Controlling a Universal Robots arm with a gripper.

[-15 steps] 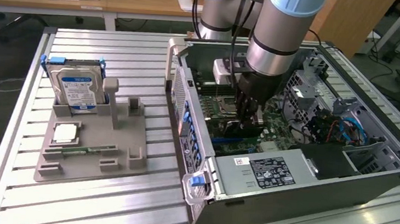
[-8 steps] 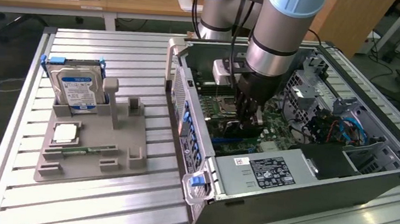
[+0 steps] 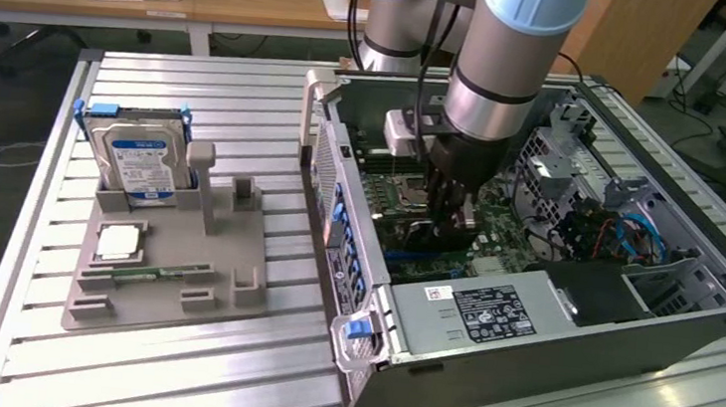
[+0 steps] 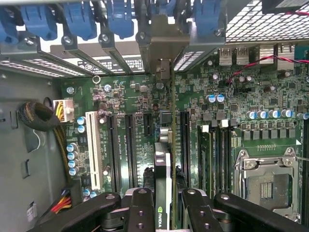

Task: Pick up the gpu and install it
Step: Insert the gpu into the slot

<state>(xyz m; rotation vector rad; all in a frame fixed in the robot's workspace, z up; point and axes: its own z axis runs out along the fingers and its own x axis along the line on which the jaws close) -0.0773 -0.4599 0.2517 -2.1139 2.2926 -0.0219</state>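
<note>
At the exterior view's left, a grey moulded parts holder sits on the ribbed aluminium bench; a silver blue-labelled hard drive stands upright in its rear slot, and a narrow green RAM stick lies flat in a groove near its front; to the right of the holder, and apart from it, lies the open dark-grey metal computer case with its green motherboard facing up and a silver-grey power supply block with a black label at the near end; the grey and light-blue robot arm reaches down into the case, and its black gripper is low over the board.

In the wrist view, the two black fingers are partly closed, clamped on either side of the gpu, a thin dark expansion card seen edge-on with a black cooler block; the card stands upright over the long black slots of the board, its far end with the silver metal bracket reaching the row of rear slot covers with blue plastic latches; whether the card is fully seated cannot be told; the silver CPU socket frame lies well apart from it.
</note>
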